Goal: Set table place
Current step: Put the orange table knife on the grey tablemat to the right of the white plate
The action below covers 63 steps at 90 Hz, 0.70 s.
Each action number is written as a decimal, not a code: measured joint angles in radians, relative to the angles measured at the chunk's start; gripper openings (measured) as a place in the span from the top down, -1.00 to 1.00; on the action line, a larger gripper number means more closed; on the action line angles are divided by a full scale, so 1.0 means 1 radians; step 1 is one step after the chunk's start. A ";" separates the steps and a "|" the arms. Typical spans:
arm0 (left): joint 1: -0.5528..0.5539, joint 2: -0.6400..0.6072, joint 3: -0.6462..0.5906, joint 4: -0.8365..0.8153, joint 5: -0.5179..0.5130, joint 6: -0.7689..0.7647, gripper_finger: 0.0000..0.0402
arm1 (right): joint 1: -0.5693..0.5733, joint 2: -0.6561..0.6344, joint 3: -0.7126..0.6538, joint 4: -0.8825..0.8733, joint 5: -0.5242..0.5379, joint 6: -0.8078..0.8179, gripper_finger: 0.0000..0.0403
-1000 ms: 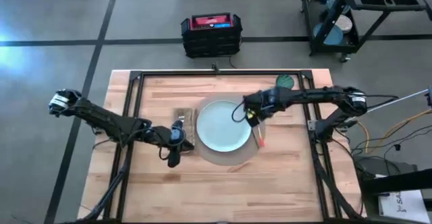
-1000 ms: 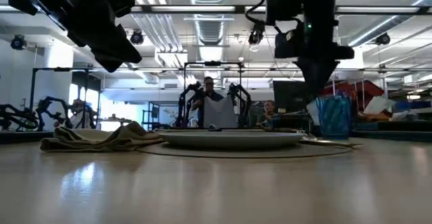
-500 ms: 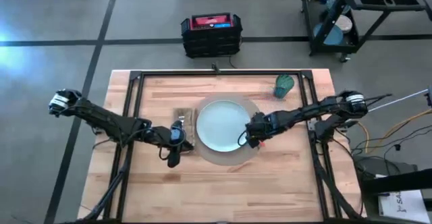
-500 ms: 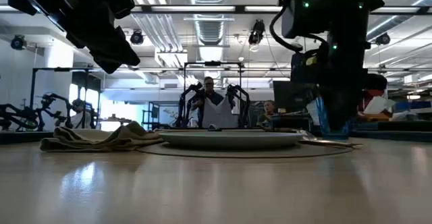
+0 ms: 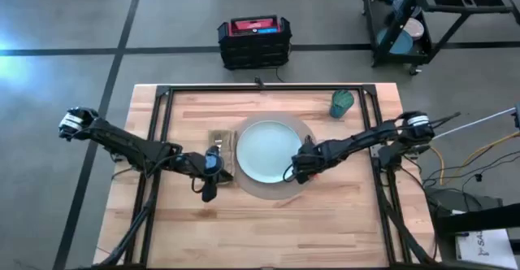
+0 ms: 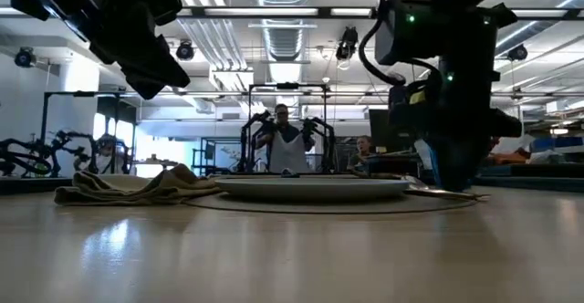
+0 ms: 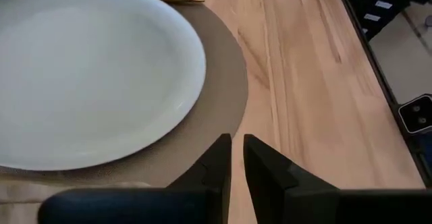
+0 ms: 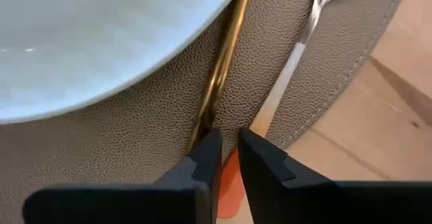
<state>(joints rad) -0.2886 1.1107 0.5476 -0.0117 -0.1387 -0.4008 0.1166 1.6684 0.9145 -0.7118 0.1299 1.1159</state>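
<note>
A pale blue plate (image 5: pixel 268 150) sits on a round tan mat (image 5: pixel 276 190), and a crumpled tan napkin (image 5: pixel 221 150) lies against the mat's left side. The teal cup (image 5: pixel 342 102) stands at the far right. On the mat's right part lie a gold-coloured utensil (image 8: pixel 226 62), along the plate's rim, and a silver one with an orange handle (image 8: pixel 297 55). My right gripper (image 5: pixel 297 171) is shut and low over the near ends of both (image 8: pixel 229 183). My left gripper (image 5: pixel 210 174) is shut above the wood on the near side of the napkin. My right gripper points down with its shut fingertips (image 8: pixel 206 150) over the orange handle's end (image 8: pixel 231 187) at the mat's edge. The fingers themselves cover the spot, so I cannot tell whether they touch the handle or the gold utensil's end (image 8: pixel 202 126).
Bare wood (image 5: pixel 268 229) runs along the table's near side. A black crate (image 5: pixel 254 41) sits on the floor beyond the far edge and a black cart (image 5: pixel 439 18) at the far right. A person (image 6: pixel 287 143) stands in the room behind.
My right gripper has gone from the plate's far right side toward the table's near edge and come down low over the utensils' handle ends. The teal cup, partly covered by the arm before, now shows whole from above.
</note>
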 joint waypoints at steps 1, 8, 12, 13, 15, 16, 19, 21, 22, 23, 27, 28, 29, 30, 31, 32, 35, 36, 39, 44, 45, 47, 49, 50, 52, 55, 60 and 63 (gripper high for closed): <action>0.000 0.000 0.000 0.000 0.000 -0.001 0.86 | 0.002 0.001 0.001 0.000 0.000 0.000 0.84; 0.000 0.000 0.000 -0.001 0.000 -0.001 0.86 | 0.016 0.003 0.011 0.006 -0.005 0.001 0.85; 0.000 0.000 0.000 -0.001 0.000 -0.001 0.86 | 0.024 0.003 0.026 0.011 -0.012 0.000 0.86; 0.000 0.000 0.000 -0.001 0.000 -0.001 0.86 | 0.025 0.003 0.030 0.013 -0.011 0.000 0.86; 0.000 0.000 0.000 -0.001 0.000 -0.001 0.86 | 0.030 0.002 0.037 0.015 -0.011 -0.001 0.86; 0.000 0.000 0.000 -0.002 0.000 -0.001 0.86 | 0.031 0.002 0.041 0.015 -0.011 -0.002 0.86; 0.000 0.000 0.000 -0.001 0.000 -0.001 0.86 | 0.036 0.002 0.051 0.014 -0.010 -0.009 0.86; 0.000 0.000 0.000 -0.001 0.000 -0.001 0.86 | 0.038 0.002 0.059 0.013 -0.011 -0.015 0.86; 0.000 0.000 0.000 -0.001 0.000 -0.001 0.86 | 0.039 0.002 0.062 0.013 -0.011 -0.018 0.86; 0.000 0.000 0.000 -0.001 0.000 -0.001 0.86 | 0.040 0.002 0.065 0.014 -0.011 -0.022 0.86; 0.000 0.000 0.000 -0.002 0.000 -0.001 0.86 | 0.042 0.002 0.075 0.015 -0.009 -0.032 0.85; 0.000 0.000 0.000 -0.002 0.000 -0.001 0.86 | 0.043 0.002 0.077 0.015 -0.009 -0.032 0.85; 0.000 0.000 0.000 -0.002 0.000 -0.001 0.86 | 0.043 0.002 0.079 0.015 -0.008 -0.034 0.85; 0.000 0.000 0.000 -0.002 0.000 -0.001 0.86 | 0.043 0.001 0.080 0.014 -0.008 -0.034 0.85; 0.000 0.000 0.000 -0.002 0.000 -0.001 0.86 | 0.043 0.001 0.081 0.014 -0.008 -0.034 0.85; 0.000 0.000 0.000 -0.002 0.000 -0.001 0.86 | 0.043 0.001 0.081 0.014 -0.007 -0.035 0.84; 0.000 0.000 0.000 -0.004 0.000 -0.001 0.86 | 0.043 0.000 0.082 0.014 -0.007 -0.035 0.83; 0.000 0.000 0.000 -0.004 0.000 -0.001 0.86 | 0.043 0.000 0.082 0.012 -0.007 -0.035 0.83; 0.000 0.000 0.000 -0.005 0.000 -0.001 0.86 | 0.043 0.000 0.081 0.005 -0.007 -0.035 0.82; 0.000 0.000 0.000 -0.005 0.000 -0.001 0.86 | 0.043 0.000 0.081 -0.014 -0.002 -0.033 0.81; 0.000 0.000 0.000 -0.005 0.000 -0.001 0.86 | 0.043 0.000 0.081 -0.018 -0.002 -0.032 0.80; 0.000 0.000 0.000 -0.005 0.000 -0.001 0.86 | 0.043 0.000 0.081 -0.030 0.000 -0.028 0.80; 0.000 0.000 0.000 -0.005 0.000 -0.001 0.86 | 0.043 0.001 0.081 -0.041 0.001 -0.024 0.79; 0.000 0.000 0.000 -0.005 0.000 -0.001 0.86 | 0.043 0.001 0.081 -0.045 0.001 -0.021 0.79; 0.000 0.000 0.000 -0.006 0.000 -0.001 0.86 | 0.043 0.002 0.081 -0.052 0.001 -0.017 0.78; 0.000 0.000 0.000 -0.005 0.000 -0.001 0.86 | 0.043 0.002 0.081 -0.058 0.001 -0.016 0.78; 0.000 0.000 0.000 -0.005 0.000 -0.001 0.86 | 0.045 0.002 0.081 -0.063 0.001 -0.014 0.77; 0.000 0.000 0.000 -0.005 0.000 -0.001 0.86 | 0.045 0.002 0.081 -0.063 0.001 -0.012 0.78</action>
<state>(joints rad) -0.2886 1.1107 0.5476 -0.0170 -0.1387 -0.4023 0.1616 1.6703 0.9951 -0.7749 0.1310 1.1041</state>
